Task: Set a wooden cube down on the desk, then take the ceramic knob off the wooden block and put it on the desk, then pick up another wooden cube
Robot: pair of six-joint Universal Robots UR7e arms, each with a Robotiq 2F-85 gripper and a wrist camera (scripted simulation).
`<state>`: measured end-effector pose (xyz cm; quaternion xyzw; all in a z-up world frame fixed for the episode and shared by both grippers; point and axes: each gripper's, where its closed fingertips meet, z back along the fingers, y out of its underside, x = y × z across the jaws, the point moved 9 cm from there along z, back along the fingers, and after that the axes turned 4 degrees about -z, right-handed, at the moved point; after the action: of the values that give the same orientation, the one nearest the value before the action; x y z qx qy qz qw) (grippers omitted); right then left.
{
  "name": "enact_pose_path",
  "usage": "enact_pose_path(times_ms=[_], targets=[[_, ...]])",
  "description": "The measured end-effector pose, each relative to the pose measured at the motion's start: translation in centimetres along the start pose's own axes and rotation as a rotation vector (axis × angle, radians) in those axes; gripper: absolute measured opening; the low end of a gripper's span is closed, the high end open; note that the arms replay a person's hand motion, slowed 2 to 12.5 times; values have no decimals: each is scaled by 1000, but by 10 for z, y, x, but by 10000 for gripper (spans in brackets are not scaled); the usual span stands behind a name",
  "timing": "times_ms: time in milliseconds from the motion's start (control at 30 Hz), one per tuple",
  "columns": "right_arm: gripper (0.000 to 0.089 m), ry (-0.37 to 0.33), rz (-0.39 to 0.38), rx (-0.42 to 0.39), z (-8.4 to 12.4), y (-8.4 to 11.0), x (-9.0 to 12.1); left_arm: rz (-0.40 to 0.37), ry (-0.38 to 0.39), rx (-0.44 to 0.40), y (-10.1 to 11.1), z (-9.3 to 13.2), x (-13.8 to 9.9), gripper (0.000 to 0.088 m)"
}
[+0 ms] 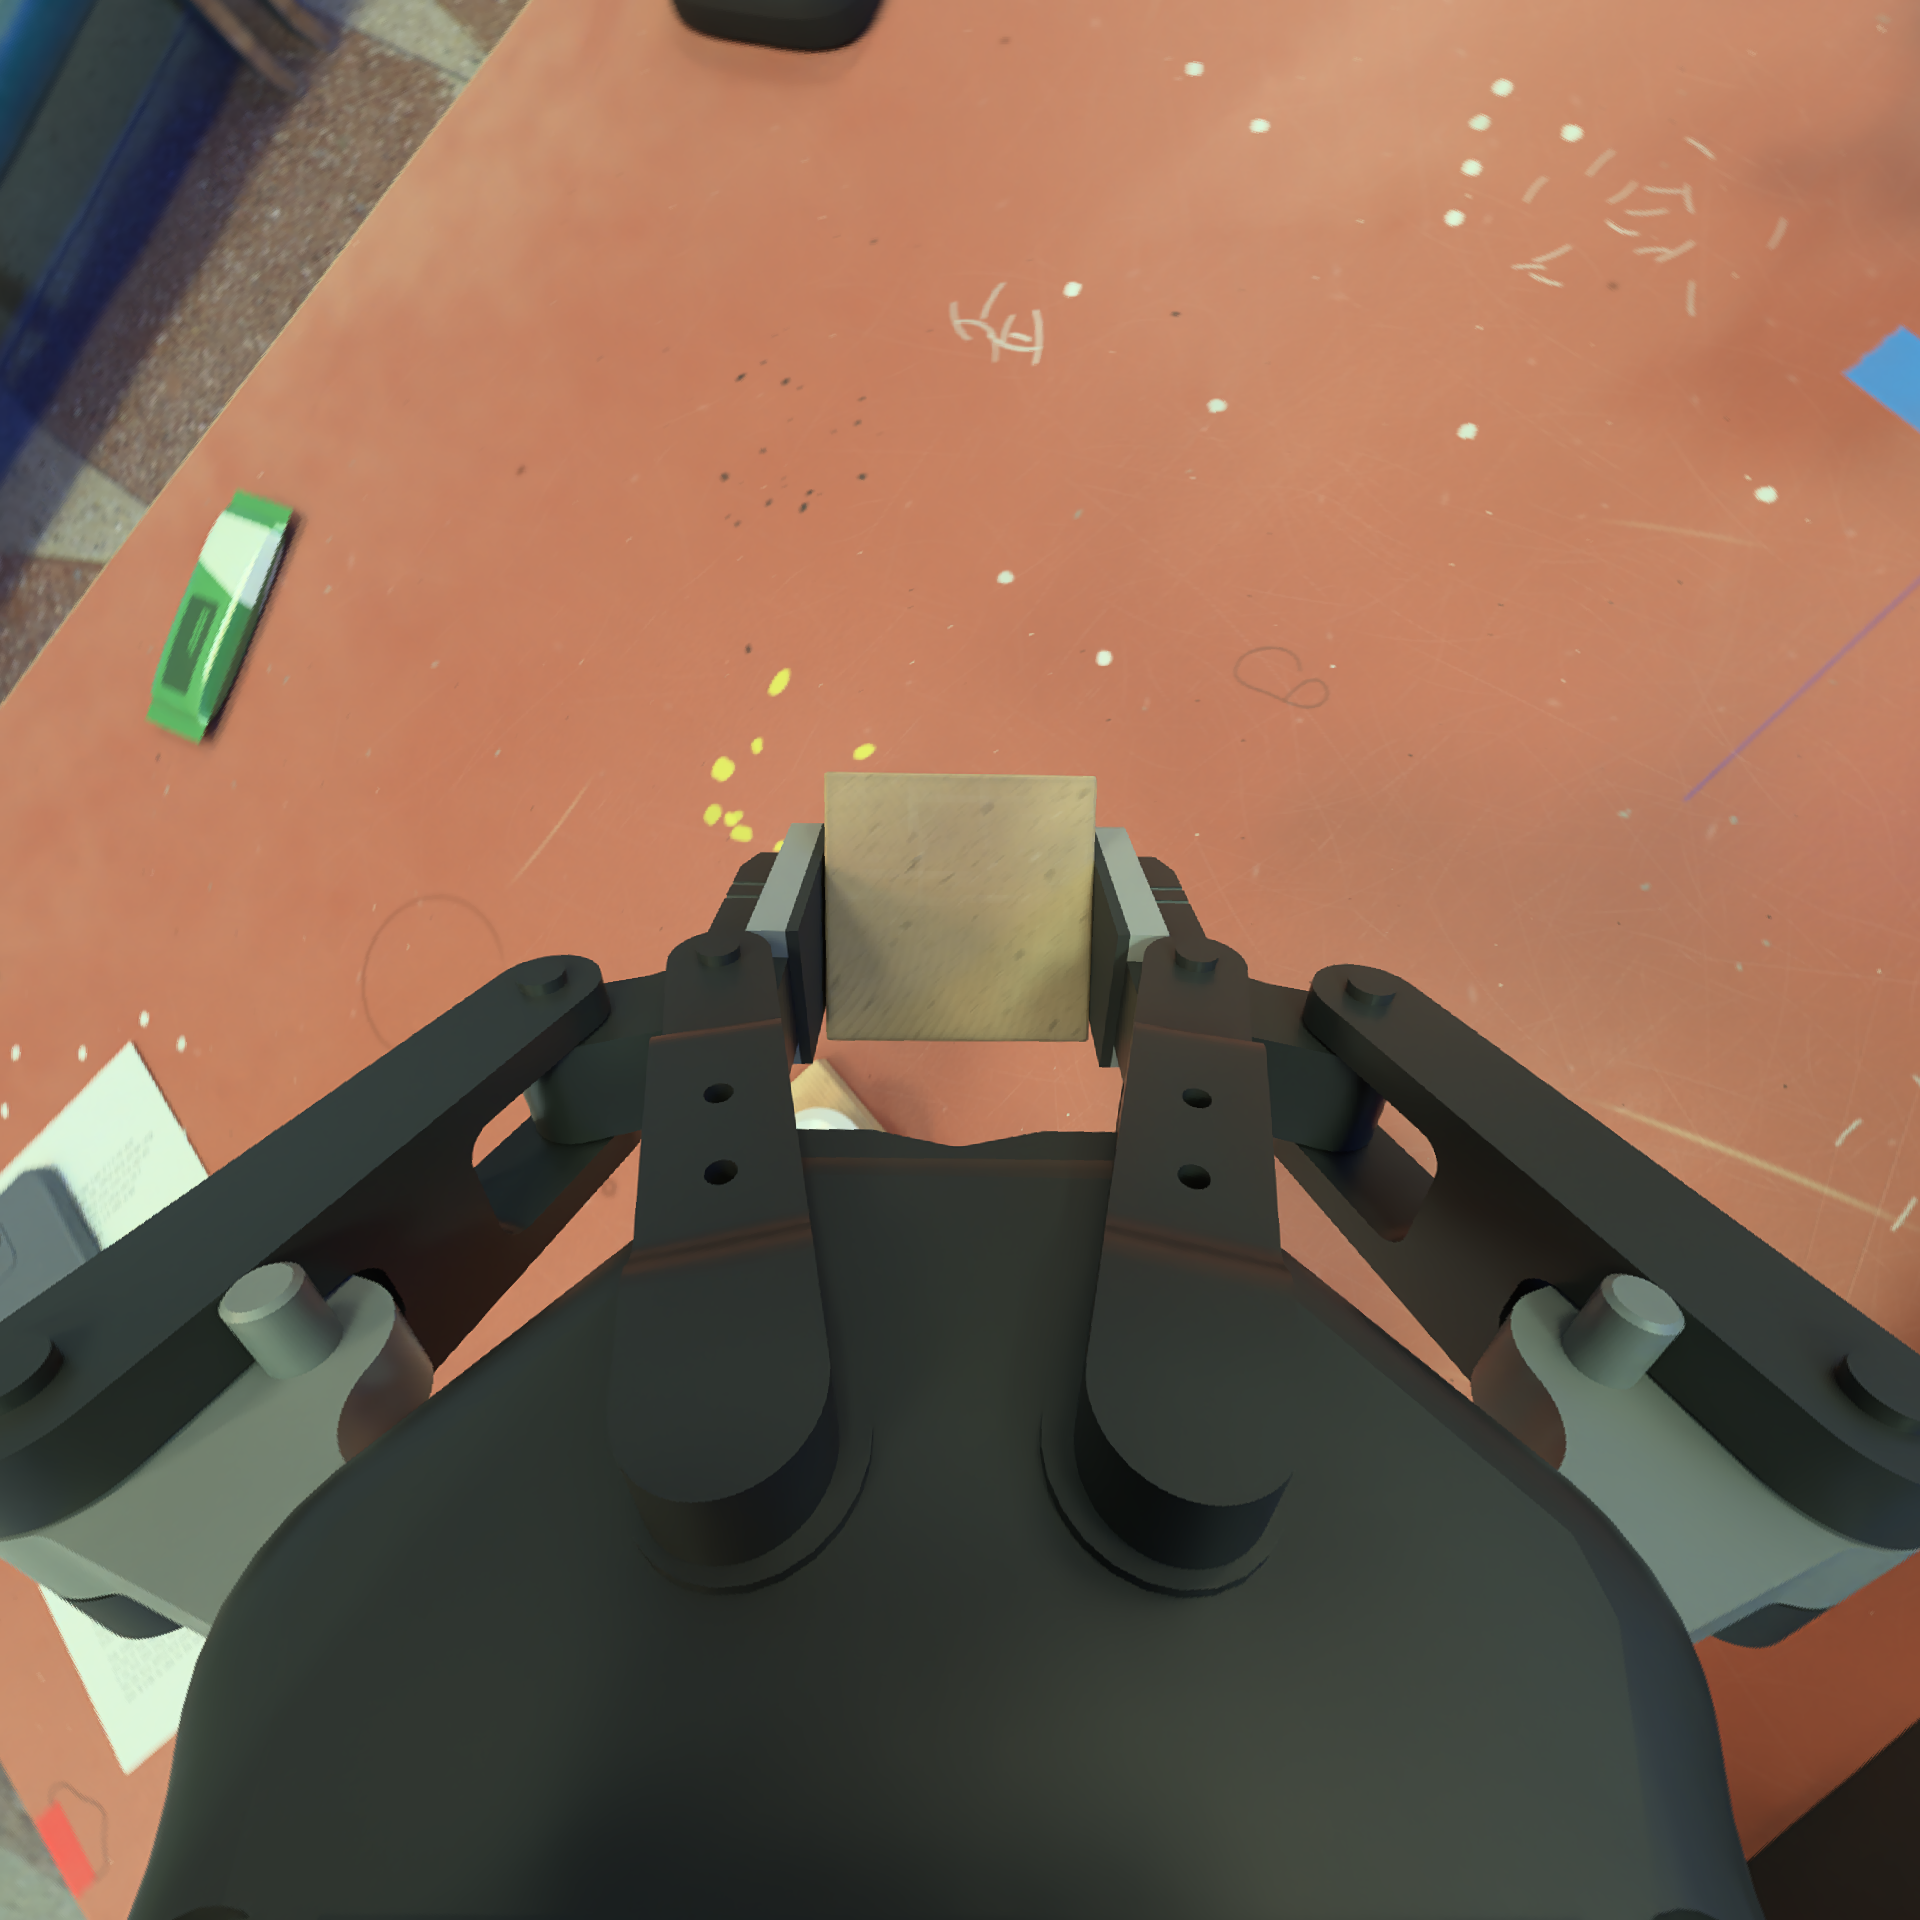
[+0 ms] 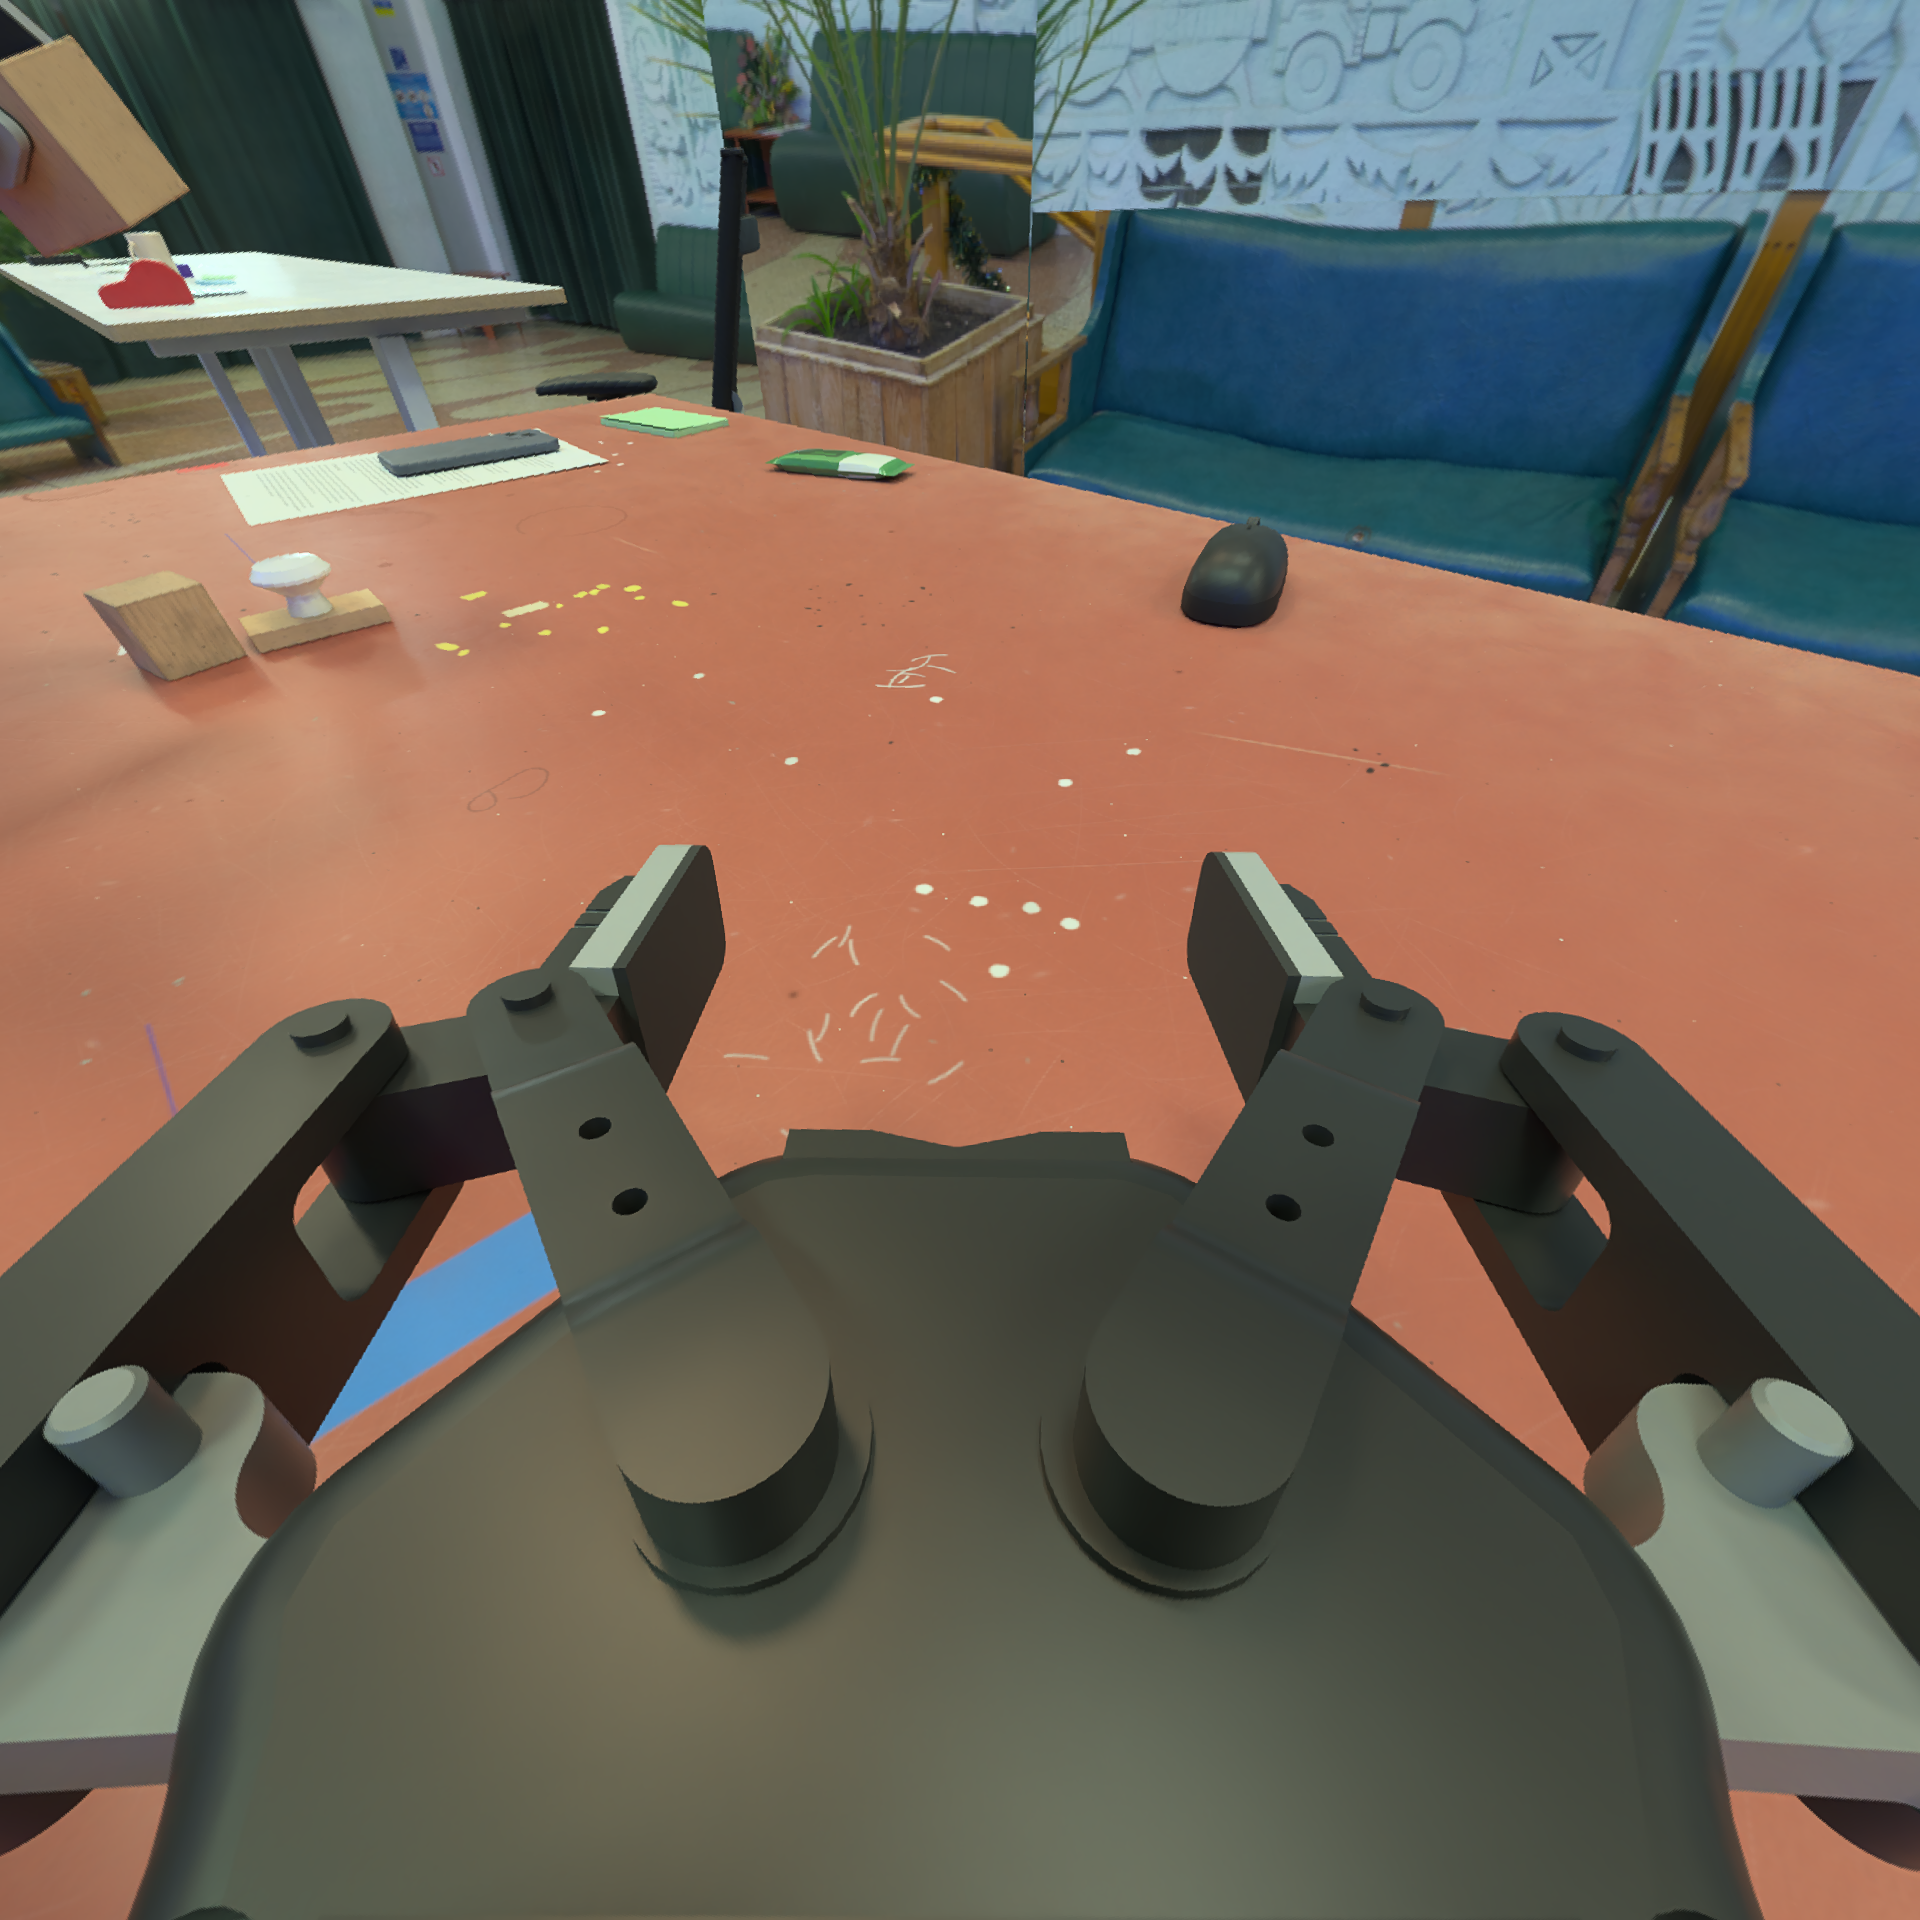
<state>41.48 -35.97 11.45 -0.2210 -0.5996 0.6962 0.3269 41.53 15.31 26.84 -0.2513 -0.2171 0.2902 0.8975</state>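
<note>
My left gripper [image 1: 958, 914] is shut on a wooden cube [image 1: 958, 906] and holds it above the reddish desk [image 1: 1351, 831]. That held cube also shows at the top left of the right wrist view [image 2: 88, 145]. A second wooden cube [image 2: 166, 625] rests on the desk at the far left. Beside it a white ceramic knob [image 2: 292, 582] stands upright on a flat wooden block [image 2: 332, 623]. A sliver of the block and knob shows under my left gripper [image 1: 826, 1107]. My right gripper [image 2: 956, 951] is open and empty, low over the desk, far from these.
A black mouse [image 2: 1234, 577] sits at the far right. A green packet [image 2: 842, 464] [image 1: 220, 618], green sticky notes [image 2: 665, 421], and a phone [image 2: 468, 453] on a sheet of paper [image 2: 312, 486] lie along the far edge. Blue seats [image 2: 1455, 395] stand beyond the desk.
</note>
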Motion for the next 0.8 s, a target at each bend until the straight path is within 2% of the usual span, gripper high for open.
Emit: enact_pose_path(times_ms=[200,300,533,800], targets=[[780,3,3,0,0,1,-1,-206,97,17,-33,-26,-30,406],[780,4,3,0,0,1,-1,-286,143,33,-45,-43,-44,406],[779,2,2,3,0,2,-2,-390,252,54,-67,-83,-69,406],[778,2,5,6,0,2,-2,-486,353,71,-81,-123,-87,406]])
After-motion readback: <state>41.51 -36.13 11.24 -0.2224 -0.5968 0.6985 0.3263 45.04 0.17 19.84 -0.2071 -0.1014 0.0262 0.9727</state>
